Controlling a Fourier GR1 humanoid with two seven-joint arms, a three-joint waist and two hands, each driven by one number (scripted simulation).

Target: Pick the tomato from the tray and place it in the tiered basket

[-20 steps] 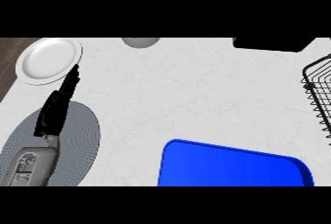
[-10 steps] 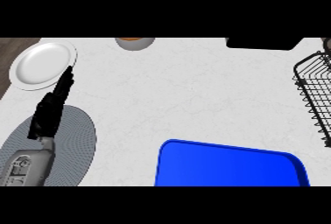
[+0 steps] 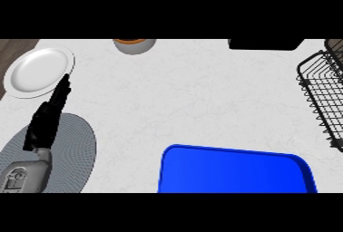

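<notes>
In the head view, the left hand (image 3: 47,117) is hovering up and left of the blue tray (image 3: 234,170), over the grey mat (image 3: 70,147), fingers stretching out straight and holding nothing, while the tiered basket (image 3: 320,90) is sitting up and right of the tray, and where the tomato is lying I cannot tell.

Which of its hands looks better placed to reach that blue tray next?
Probably the right hand, though it is out of view. The blue tray and the wire basket both lie right of centre, while the left hand, fingers straight, sits at the far left beside the white plate.
</notes>
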